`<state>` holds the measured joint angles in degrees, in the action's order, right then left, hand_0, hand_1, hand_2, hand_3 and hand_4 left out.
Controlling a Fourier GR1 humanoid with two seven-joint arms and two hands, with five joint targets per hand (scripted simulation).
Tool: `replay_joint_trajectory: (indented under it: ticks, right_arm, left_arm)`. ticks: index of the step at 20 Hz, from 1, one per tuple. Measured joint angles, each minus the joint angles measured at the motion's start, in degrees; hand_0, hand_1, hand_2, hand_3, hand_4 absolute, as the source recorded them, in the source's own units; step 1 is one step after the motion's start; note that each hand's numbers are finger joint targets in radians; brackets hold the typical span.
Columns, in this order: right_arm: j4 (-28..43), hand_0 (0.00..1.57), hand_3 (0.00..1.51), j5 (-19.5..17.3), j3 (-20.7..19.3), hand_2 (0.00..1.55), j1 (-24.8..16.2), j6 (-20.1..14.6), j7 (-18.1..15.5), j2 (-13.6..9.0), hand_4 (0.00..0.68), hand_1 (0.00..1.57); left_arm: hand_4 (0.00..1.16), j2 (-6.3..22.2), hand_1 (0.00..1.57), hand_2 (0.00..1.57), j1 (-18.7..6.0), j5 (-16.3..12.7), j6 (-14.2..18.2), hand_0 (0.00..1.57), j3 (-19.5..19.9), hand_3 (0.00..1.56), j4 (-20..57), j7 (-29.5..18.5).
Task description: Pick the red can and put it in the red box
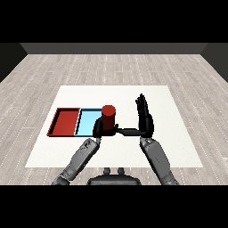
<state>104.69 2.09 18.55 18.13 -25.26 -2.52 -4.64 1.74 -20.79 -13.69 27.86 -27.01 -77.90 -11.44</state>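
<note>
Red can [108, 116] is what I am watching: a short upright cylinder, its flat top a brighter red than its darker side wall, plain with no label I can make out. It stands at the right end of the light blue tray [87, 120], and from this angle I cannot tell whether its base rests on the tray floor, on the rim, or is lifted off it. My left hand [100, 129] is wrapped round the lower part of the can, black fingers curled against its side, so the bottom of the can is hidden behind them. The left forearm [79, 158] runs up from the lower left to that hand. My right hand [145, 116] stands just beside the can on its right, apart from it, fingers straight and pointing away from me, the palm facing left toward the can and the thumb reaching out sideways toward the left hand. Whether the thumb tip touches the left hand I cannot say. The red tray [65, 121] lies to the left, its edge against the blue one, and I see nothing in it. Both trays sit on the white table [178, 133], toward its left half.
</note>
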Motion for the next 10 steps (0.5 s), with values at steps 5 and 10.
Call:
replay_joint_trajectory:
  ticks: [5,10]
  right_arm:
    - [4.87,0.00,0.00,3.53,-4.93,0.00,-7.20,4.03,-3.61,-3.34,0.000,0.00]
    - [8.69,0.00,0.00,5.36,-8.71,0.00,-16.73,6.06,-5.90,-6.30,0.000,0.00]
  left_arm:
    - [1.14,2.69,1.57,1.57,-1.36,1.34,-0.92,1.57,3.82,1.46,-1.36,2.68]
    - [1.12,7.97,1.57,1.57,-2.03,1.52,-2.60,1.57,9.10,1.46,-0.88,4.02]
